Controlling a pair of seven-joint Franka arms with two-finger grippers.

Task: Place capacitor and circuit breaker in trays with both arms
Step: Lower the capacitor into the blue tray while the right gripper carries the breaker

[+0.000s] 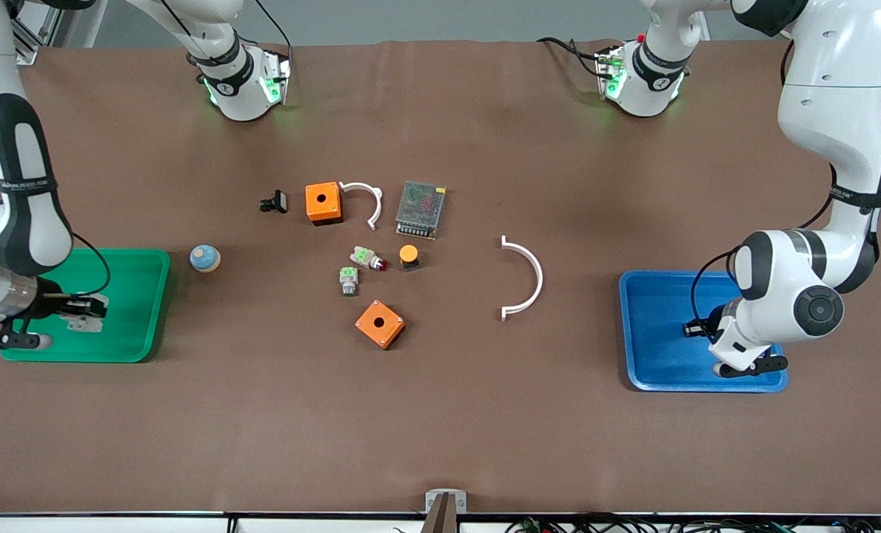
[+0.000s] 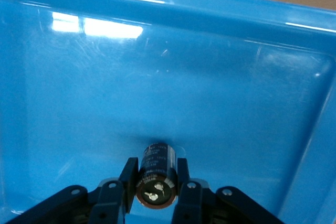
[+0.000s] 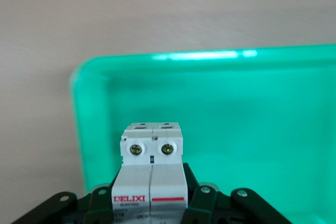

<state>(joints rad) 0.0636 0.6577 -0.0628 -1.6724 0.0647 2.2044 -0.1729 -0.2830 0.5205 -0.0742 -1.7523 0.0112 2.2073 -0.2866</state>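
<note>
My left gripper (image 1: 696, 326) is low inside the blue tray (image 1: 662, 370) at the left arm's end of the table. In the left wrist view it (image 2: 156, 178) is shut on the capacitor (image 2: 156, 174), a small black cylinder whose end with two silvery terminals faces the camera. The capacitor's other end is close to the tray floor (image 2: 157, 77). My right gripper (image 1: 78, 306) is above the green tray (image 1: 133, 326) at the right arm's end. In the right wrist view it (image 3: 149, 195) is shut on the white-grey circuit breaker (image 3: 151, 163) over the tray floor (image 3: 236, 129).
In the middle of the table lie two orange boxes (image 1: 323, 202) (image 1: 380, 323), two white arcs (image 1: 366, 201) (image 1: 526, 277), a mesh-covered power unit (image 1: 420, 209), an orange-capped button (image 1: 409, 256), two grey parts with green tops (image 1: 366, 257) (image 1: 349, 280) and a black clip (image 1: 275, 202). A round blue knob (image 1: 205, 258) lies beside the green tray.
</note>
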